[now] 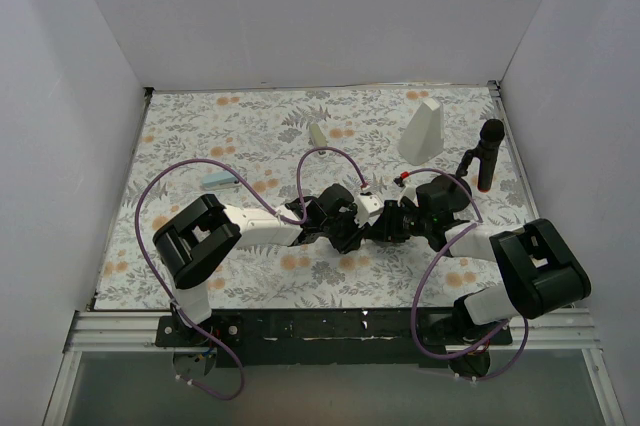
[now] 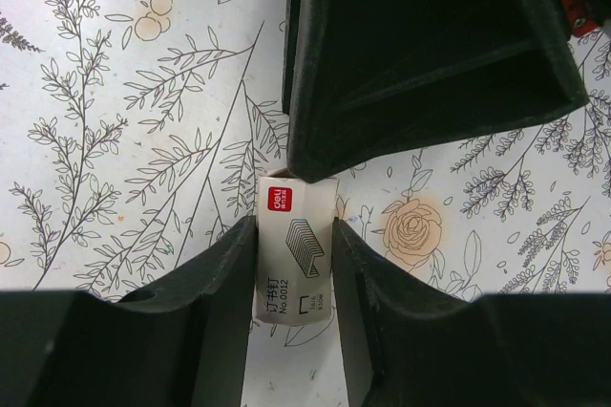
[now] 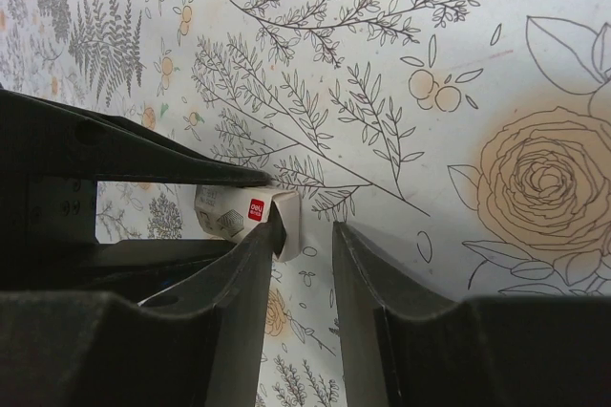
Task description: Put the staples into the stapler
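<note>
Looking down from the top camera: finds both arms stretched low over the floral bench (image 1: 250, 126), meeting nose to nose near its middle. Reaches rightward with the left arm, forearm close to level, left pincer (image 1: 358, 216) aimed at its partner. Reaches leftward with the right arm, forearm angled inward from its base, right pincer (image 1: 385, 218) facing the left one. Cannot catch the staples box (image 1: 371, 206), hidden by the two grippers. Places the light blue stapler (image 1: 215, 181) well apart to the left, with a beige stapler (image 1: 318, 134), a white wedge block (image 1: 422, 131) and an upright black microphone-like stick (image 1: 488, 154) farther back.

Switching to the left wrist: clamps the box between both fingers (image 2: 224, 283), each long side touching a pad (printed label up, red logo at the far end). Cannot tell whether resting on the bench or lifted just off it. Tucks the far end under the black bulk of the right pincer.

Turning to the right wrist: shows fingers (image 3: 253, 268) parted by a narrow gap, bare bench visible inside, gripping nothing. Sets the box's end against one fingertip, just at the mouth of that gap.
</note>
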{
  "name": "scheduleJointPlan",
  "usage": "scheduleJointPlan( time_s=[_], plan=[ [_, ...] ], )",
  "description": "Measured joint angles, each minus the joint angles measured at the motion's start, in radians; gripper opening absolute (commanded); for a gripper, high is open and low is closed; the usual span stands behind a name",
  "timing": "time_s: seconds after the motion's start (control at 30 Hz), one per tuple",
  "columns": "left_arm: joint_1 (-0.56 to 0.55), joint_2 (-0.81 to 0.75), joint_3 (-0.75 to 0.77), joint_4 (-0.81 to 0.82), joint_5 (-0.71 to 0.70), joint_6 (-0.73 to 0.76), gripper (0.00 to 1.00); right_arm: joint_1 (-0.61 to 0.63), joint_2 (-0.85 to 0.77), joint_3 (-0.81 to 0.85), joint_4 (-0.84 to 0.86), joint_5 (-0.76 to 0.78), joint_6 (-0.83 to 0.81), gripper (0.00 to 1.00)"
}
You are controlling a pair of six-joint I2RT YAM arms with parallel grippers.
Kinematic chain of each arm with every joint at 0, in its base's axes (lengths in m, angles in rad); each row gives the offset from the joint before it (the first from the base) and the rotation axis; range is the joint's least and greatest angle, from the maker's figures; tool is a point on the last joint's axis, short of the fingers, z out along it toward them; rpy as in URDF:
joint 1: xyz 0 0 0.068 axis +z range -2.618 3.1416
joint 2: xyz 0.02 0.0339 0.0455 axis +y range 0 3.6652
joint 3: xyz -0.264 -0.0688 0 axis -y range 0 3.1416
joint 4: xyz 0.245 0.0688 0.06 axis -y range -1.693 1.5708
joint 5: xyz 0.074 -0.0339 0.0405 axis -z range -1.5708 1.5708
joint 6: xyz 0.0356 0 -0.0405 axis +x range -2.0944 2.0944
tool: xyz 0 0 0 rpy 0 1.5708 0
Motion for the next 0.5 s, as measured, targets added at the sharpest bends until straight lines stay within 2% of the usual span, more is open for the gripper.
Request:
scheduleJointPlan(
  time_s=[0.5],
  plan=[
    [-0.002, -0.001, 0.000, 0.000, -0.004, 0.000, 0.29, 0.002, 0.025, 0.000, 0.027, -0.013, -0.002, 0.34]
  ],
)
